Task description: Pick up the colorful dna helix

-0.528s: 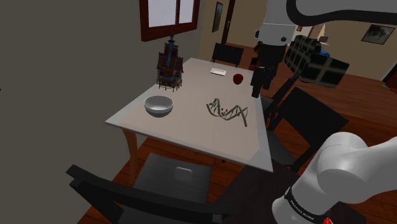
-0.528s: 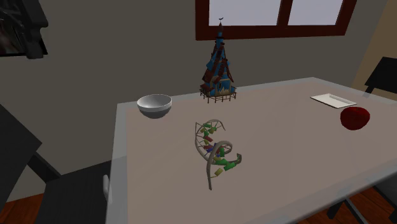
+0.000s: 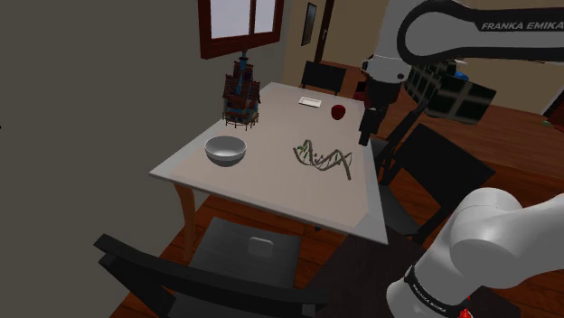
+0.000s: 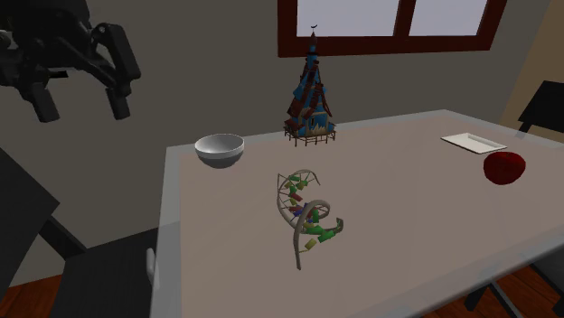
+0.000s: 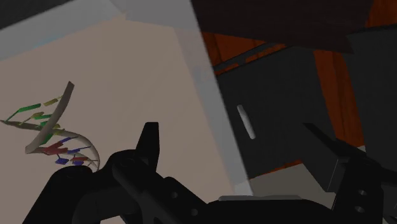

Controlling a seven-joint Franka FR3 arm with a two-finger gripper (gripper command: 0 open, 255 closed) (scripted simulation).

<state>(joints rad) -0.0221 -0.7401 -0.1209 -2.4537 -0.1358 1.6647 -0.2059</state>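
Helix (image 4: 305, 214) lies on the table (image 4: 425, 194) at mid-frame in the second exterior view, well apart from the gripper (image 4: 81, 101), which hangs at upper left with fingers spread apart. In the shoulder view it lies lower left of the gripper.

A pale table (image 3: 271, 149) is set before a grey wall (image 3: 90, 108), beneath a window (image 3: 239, 18) framed in red-brown. Black chairs (image 3: 249, 253) are drawn up around it on a reddish wooden floor (image 3: 226, 217). The room is dimly lit.
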